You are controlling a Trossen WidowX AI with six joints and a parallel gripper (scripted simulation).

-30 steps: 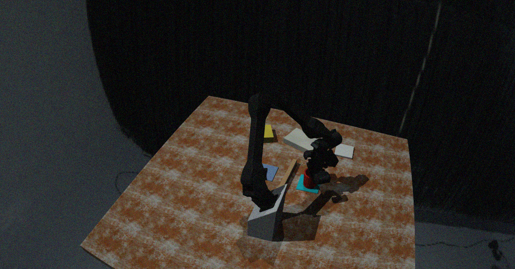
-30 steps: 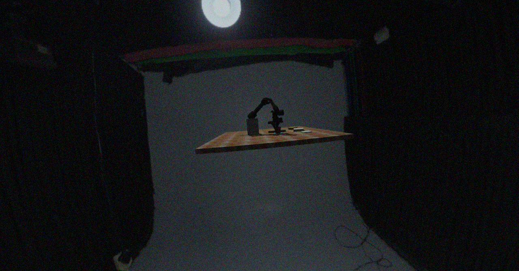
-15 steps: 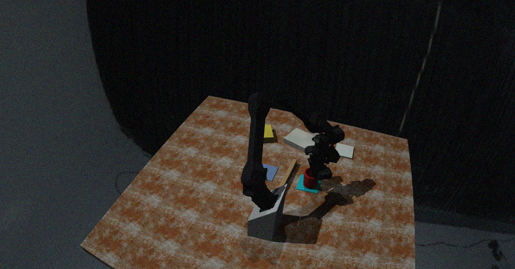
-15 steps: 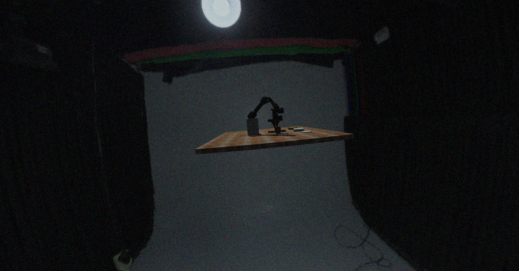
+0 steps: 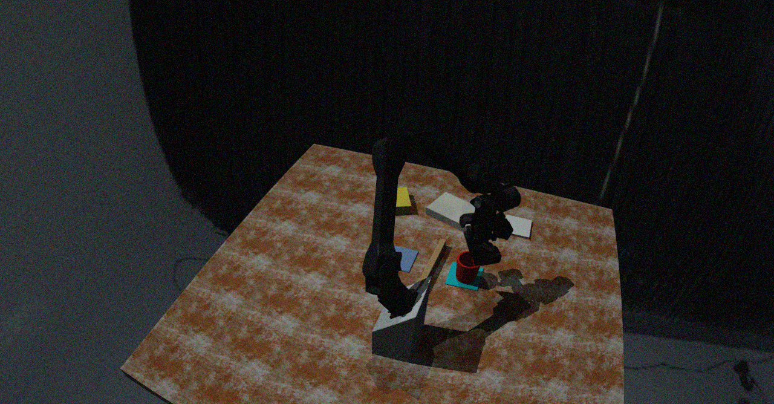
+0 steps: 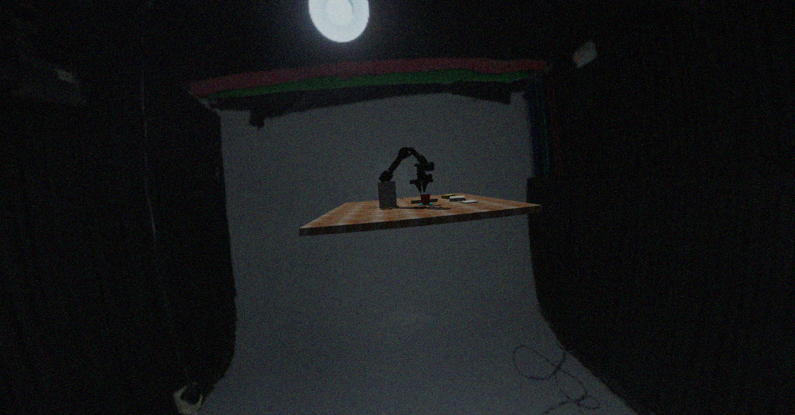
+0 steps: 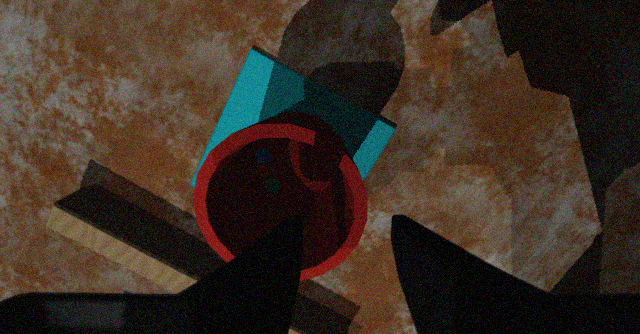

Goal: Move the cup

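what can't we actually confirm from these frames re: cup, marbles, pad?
- Marbles: wrist view shows only faint dots in the cup's shadowed inside; count unclear. Top and exterior views: too small.
- Red cup: its base on the teal pad is hidden by its own body; a gripper finger covers the near rim.
- Blue pad: partly behind the arm, top view.
- Exterior view: everything tiny and dark.
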